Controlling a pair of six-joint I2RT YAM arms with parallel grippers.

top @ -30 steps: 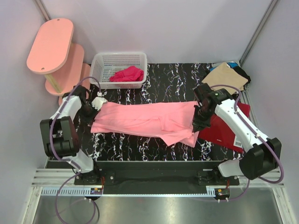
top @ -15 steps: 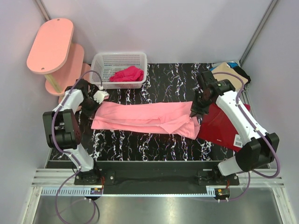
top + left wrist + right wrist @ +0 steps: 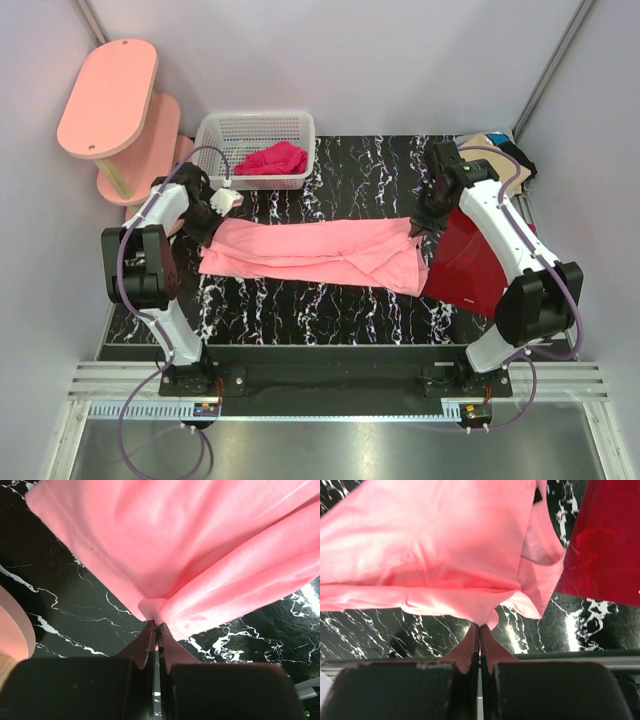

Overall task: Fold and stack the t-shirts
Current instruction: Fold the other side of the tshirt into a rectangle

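Lengthwise, the pink t-shirt (image 3: 300,250) runs left to right.

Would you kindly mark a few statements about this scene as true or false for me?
1. The left gripper is shut on the pink shirt. True.
2. The right gripper is open and holds nothing. False: it is shut on the pink shirt's other end.
3. The basket holds a magenta cloth. True.
4. The dark red shirt lies in the basket. False: it lies on the table at the pink shirt's right end.
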